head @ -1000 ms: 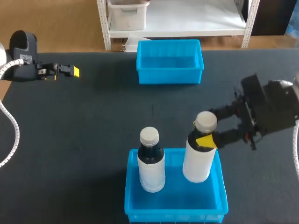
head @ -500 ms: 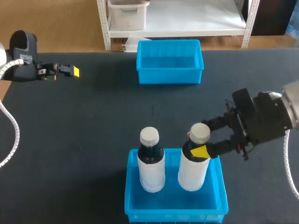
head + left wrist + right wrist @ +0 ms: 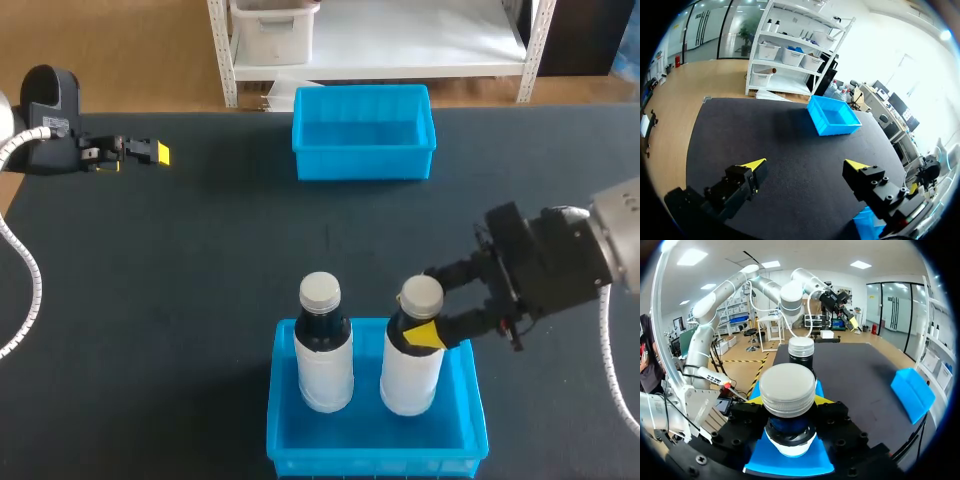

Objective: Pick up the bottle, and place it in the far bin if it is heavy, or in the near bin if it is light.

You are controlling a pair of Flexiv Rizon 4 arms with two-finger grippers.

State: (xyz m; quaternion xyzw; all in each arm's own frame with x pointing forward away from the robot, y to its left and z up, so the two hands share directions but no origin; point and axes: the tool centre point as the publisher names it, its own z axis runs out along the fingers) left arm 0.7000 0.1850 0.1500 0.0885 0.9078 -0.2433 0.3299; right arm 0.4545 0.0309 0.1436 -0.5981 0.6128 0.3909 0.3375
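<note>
**Two bottles, two bins, right gripper on one bottle**

Count: 2 bottles, 2 blue bins, 2 grippers. The right gripper [image 3: 421,306] is clamped on the neck of the held bottle [image 3: 410,360], just under the cap. That bottle is upright, long axis vertical, cap up, in the right half of the near bin [image 3: 471,415], close to its right wall. The second bottle [image 3: 323,350] is upright just beside it, narrow gap between them. The far bin [image 3: 364,161] is well apart, with bare table [image 3: 200,280] between the bins. The left gripper [image 3: 807,162] is spread open, holds nothing, and sits at the table's far left edge.

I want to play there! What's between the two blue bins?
Nothing. The head view shows only bare dark table between the far bin and the near bin.
</note>
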